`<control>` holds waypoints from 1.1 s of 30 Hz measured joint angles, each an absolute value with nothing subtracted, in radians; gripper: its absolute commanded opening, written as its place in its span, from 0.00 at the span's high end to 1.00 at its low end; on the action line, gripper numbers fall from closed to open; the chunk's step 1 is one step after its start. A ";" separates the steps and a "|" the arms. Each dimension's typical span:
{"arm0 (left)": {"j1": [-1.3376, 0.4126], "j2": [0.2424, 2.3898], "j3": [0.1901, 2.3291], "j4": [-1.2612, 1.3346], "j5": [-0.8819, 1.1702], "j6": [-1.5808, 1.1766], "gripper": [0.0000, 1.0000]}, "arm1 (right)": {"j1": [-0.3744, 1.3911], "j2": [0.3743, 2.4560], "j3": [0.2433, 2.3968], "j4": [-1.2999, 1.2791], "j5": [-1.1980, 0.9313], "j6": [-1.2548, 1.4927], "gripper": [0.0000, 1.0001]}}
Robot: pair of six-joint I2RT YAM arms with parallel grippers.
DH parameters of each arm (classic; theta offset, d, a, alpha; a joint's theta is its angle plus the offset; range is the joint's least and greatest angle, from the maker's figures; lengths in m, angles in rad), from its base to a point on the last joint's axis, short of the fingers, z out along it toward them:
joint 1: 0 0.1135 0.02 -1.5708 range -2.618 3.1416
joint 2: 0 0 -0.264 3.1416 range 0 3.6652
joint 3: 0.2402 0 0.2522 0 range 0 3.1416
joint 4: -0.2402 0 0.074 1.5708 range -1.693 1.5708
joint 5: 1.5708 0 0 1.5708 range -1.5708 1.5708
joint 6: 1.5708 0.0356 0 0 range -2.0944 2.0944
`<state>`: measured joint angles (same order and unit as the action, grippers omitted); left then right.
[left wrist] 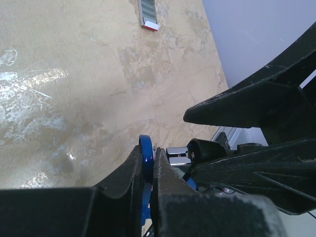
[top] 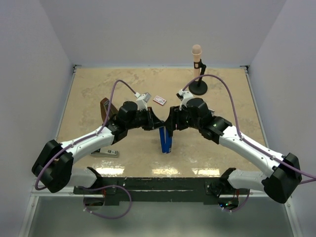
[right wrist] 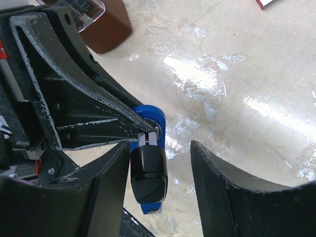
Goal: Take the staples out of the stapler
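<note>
The blue stapler stands between both arms at the table's middle. My left gripper is shut on a thin blue edge of the stapler; a chrome part shows just beside it. My right gripper is open around the stapler's black end piece. That piece lies against one finger, with a wide gap to the other. A grey ridged strip with a red-and-white end lies far off on the table. Whether it is the staples I cannot tell.
A small red-and-white box lies behind the grippers. A microphone stand is at the back right. A brown block sits behind the left arm, and a grey flat object lies by that arm's forearm.
</note>
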<state>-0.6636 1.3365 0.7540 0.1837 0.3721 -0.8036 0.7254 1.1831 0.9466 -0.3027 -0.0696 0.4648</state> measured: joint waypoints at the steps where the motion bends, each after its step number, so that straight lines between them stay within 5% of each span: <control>1: -0.664 1.335 0.754 0.182 0.370 -0.801 1.00 | 0.726 1.188 0.950 -0.303 -0.070 0.461 0.45; 6: -0.664 1.330 0.754 0.174 0.362 -0.793 1.00 | 0.726 1.204 0.954 -0.302 -0.083 0.450 0.50; 10: -0.664 1.330 0.755 0.163 0.353 -0.788 1.00 | 0.728 1.207 0.954 -0.300 -0.107 0.443 0.72; 14: -0.665 1.330 0.785 0.107 0.337 -0.754 1.00 | 0.731 1.205 0.954 -0.298 -0.114 0.437 0.82; 26: -0.468 1.312 0.883 -0.047 0.321 -0.682 1.00 | 0.730 1.049 0.871 -0.290 -0.062 0.445 0.78; 33: -0.427 1.300 0.920 -0.075 0.284 -0.658 1.00 | 0.725 0.999 0.727 -0.292 -0.078 0.532 0.66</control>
<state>-0.4274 1.3003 0.9199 -0.0753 0.2836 -0.6579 0.7254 0.9985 0.7269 -0.2924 -0.0784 0.5323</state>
